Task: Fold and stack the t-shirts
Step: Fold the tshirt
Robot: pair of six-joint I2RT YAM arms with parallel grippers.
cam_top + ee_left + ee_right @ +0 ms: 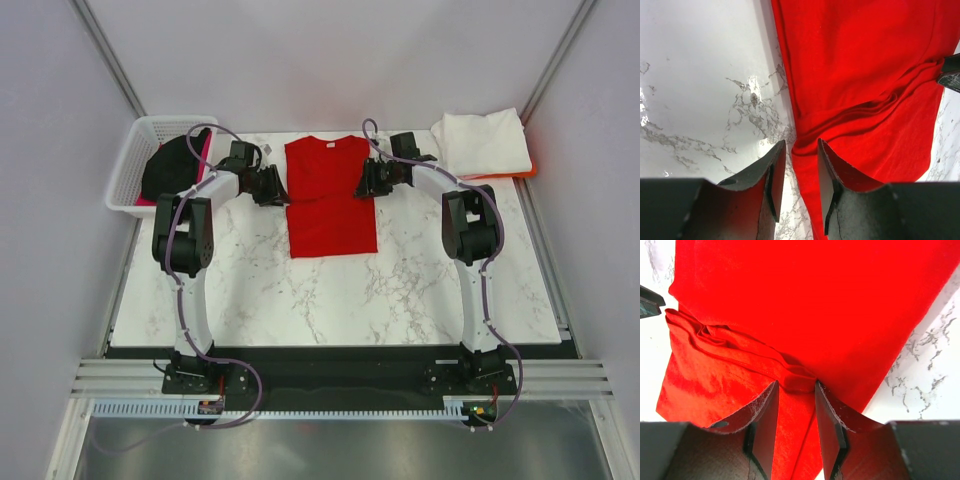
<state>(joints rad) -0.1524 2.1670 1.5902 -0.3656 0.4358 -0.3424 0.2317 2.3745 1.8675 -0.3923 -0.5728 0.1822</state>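
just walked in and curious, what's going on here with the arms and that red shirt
Two robot arms are folding a red shirt that lies flat on the table, with its sleeves already turned in. The left pincer and right pincer are each still part open at a bunched side edge of the shirt, one on each side. A folded white shirt sits at the far right corner, and a black shirt waits in the basket at the far left.

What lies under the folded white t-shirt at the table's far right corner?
An orange t-shirt: only its edge shows along the near and right sides of the white t-shirt. The rest is covered, so whether anything else lies beneath cannot be seen.
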